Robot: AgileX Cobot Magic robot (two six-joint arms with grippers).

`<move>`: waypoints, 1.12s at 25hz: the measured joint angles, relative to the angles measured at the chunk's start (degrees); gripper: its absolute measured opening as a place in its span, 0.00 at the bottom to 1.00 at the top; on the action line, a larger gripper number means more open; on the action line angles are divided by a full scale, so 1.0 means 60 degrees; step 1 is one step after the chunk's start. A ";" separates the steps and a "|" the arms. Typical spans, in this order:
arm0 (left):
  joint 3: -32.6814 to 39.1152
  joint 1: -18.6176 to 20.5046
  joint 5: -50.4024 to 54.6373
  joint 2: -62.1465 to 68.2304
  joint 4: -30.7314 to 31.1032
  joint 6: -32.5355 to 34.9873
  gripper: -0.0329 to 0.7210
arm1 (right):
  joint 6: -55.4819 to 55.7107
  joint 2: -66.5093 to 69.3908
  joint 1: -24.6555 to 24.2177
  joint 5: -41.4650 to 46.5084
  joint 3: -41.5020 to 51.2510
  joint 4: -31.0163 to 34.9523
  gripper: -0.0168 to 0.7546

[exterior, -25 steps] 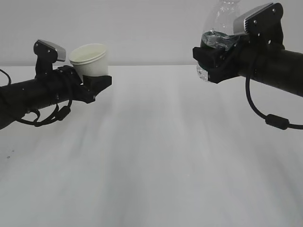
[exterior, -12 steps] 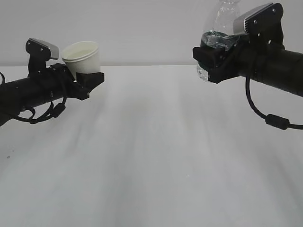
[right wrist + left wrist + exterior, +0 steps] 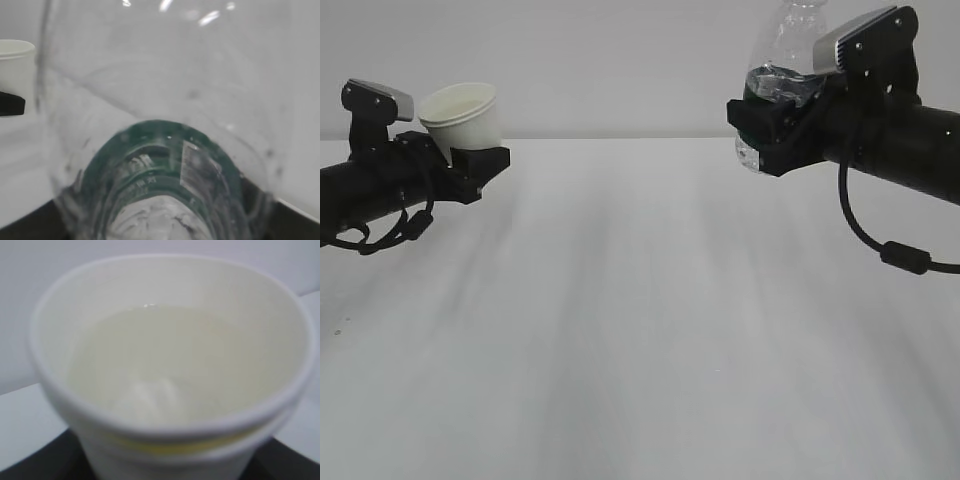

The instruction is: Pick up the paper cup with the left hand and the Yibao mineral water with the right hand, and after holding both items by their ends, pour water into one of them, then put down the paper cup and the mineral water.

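The white paper cup [image 3: 463,115] sits upright in my left gripper [image 3: 478,160], which is shut on its lower part, high above the table at the far left. In the left wrist view the cup [image 3: 170,365] fills the frame, with a pale liquid surface inside. The Yibao mineral water [image 3: 783,45] stands upright in my right gripper [image 3: 767,125], which is shut on its green-labelled lower part at the upper right. Its neck runs out of the top of the exterior view. The clear bottle [image 3: 165,90] and its green label [image 3: 150,150] fill the right wrist view, with the cup [image 3: 15,62] far off at the left.
A plain white table [image 3: 640,330] stretches below both arms, with a pale wall behind it. A black cable [image 3: 880,245] loops down under the right arm. A wide gap separates the two grippers.
My left arm has drawn back to the left with the cup, widening the gap to the bottle. The right arm and bottle have not moved.
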 joint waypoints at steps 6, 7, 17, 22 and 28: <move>0.0000 0.0288 0.0160 0.0000 -0.0014 0.0082 0.61 | 0.0000 0.0000 0.0000 0.0037 0.0000 0.0000 0.59; 0.0000 0.0326 0.0209 0.0000 -0.0014 0.0105 0.61 | 0.0000 0.0000 0.0000 0.0054 0.0000 0.0000 0.59; 0.0000 0.0448 0.0823 0.0000 -0.0037 0.0385 0.61 | 0.0000 0.0000 0.0000 0.0149 0.0000 0.0000 0.59; 0.0000 0.0448 0.0987 0.0000 -0.0042 0.0391 0.61 | 0.0000 0.0000 0.0000 0.0149 0.0000 0.0000 0.59; 0.0000 0.0448 0.0960 0.0076 -0.0059 0.0427 0.61 | 0.0000 0.0000 0.0000 0.0166 0.0000 0.0000 0.59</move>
